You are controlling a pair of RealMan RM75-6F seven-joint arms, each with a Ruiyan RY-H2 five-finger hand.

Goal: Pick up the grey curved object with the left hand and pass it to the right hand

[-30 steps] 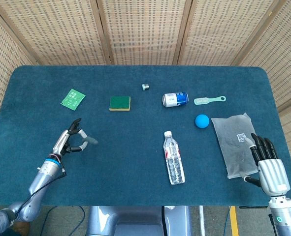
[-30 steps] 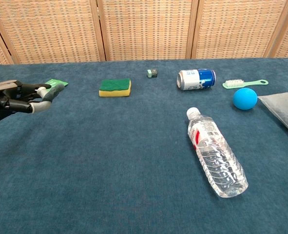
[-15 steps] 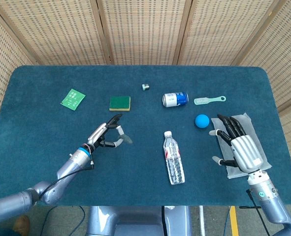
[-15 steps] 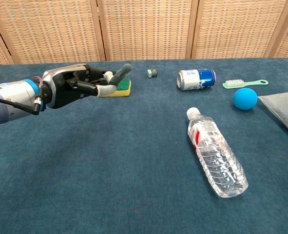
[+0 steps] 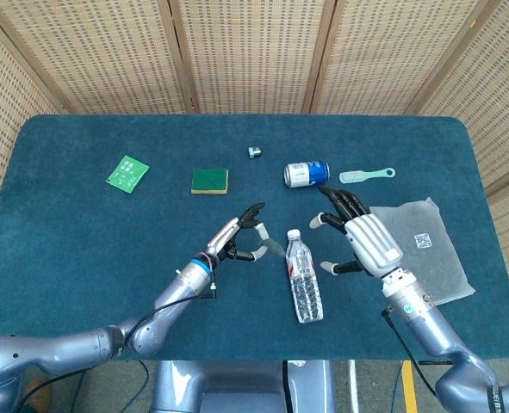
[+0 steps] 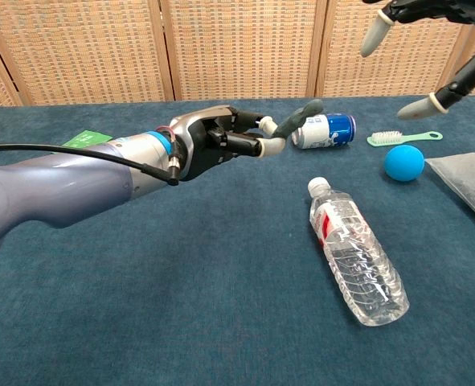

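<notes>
The left robot hand (image 5: 239, 240) pinches the grey curve (image 6: 296, 118) at its fingertips, above the desk (image 5: 82, 249) beside the bottle (image 5: 303, 279). At 3 o'clock of it the right robot hand (image 5: 362, 241) hovers, fingers spread wide, holding nothing. The clear ribbed bottle lies on blue felt; woven screens (image 5: 245, 52) stand behind.

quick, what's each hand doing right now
Left hand: holding the grey curved object, pinched at its fingertips.
Right hand: open, fingers spread, holding nothing.
</notes>
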